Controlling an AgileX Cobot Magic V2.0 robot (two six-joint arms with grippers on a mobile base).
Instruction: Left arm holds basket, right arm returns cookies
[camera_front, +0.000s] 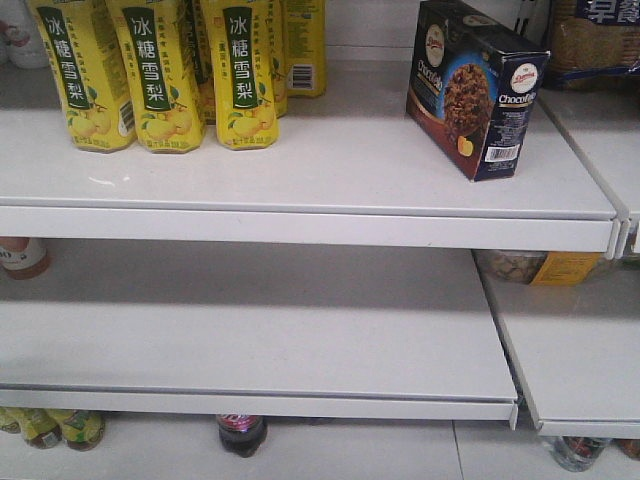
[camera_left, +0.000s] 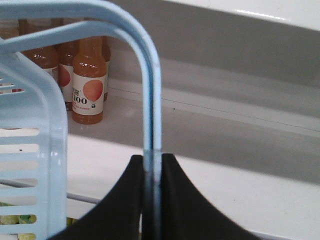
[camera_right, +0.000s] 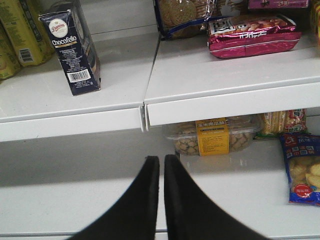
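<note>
One cookies (camera_front: 476, 88) box, "Chocofello", white barcode

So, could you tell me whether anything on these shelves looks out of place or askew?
The dark navy cardboard cookie box stands upright but turned at an angle to the white shelf edge, unlike the squarely faced yellow drink cartons. Nothing looks spilled or damaged.
</note>
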